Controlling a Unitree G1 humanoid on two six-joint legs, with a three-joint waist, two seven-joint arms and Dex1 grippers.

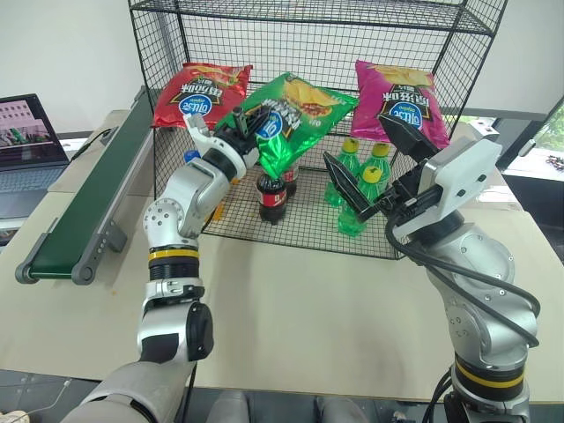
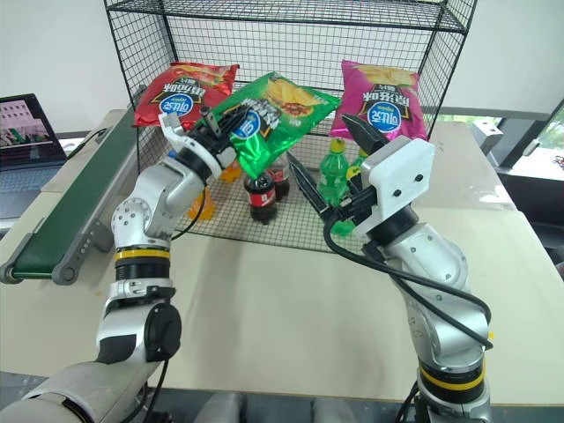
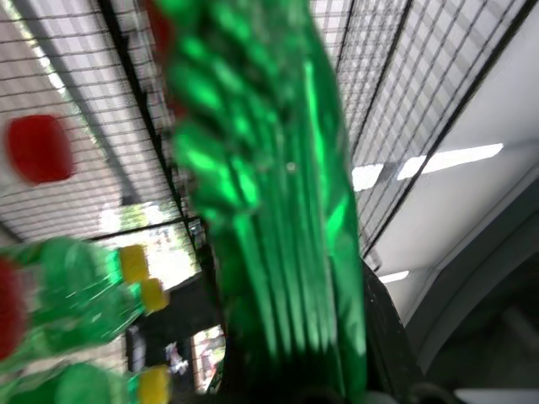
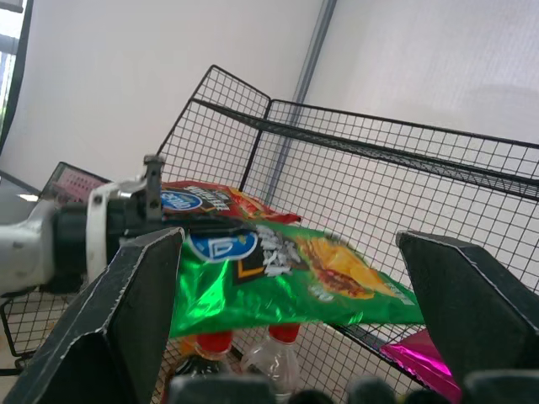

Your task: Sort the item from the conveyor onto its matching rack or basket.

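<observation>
From the head, the left gripper is clamped tight on one end of the green crisp bag, holding it up at the front of the black wire rack, between the red bag and the magenta bag, above the bottles. The right gripper stands wide open and empty near the green bottles. The conveyor lies off to the left.

The left wrist view has the green foil running up from the shut fingers.

In the right wrist view, its two spread fingers frame the bag.

Three crisp bags, three green bottles, two cola bottles.
</observation>
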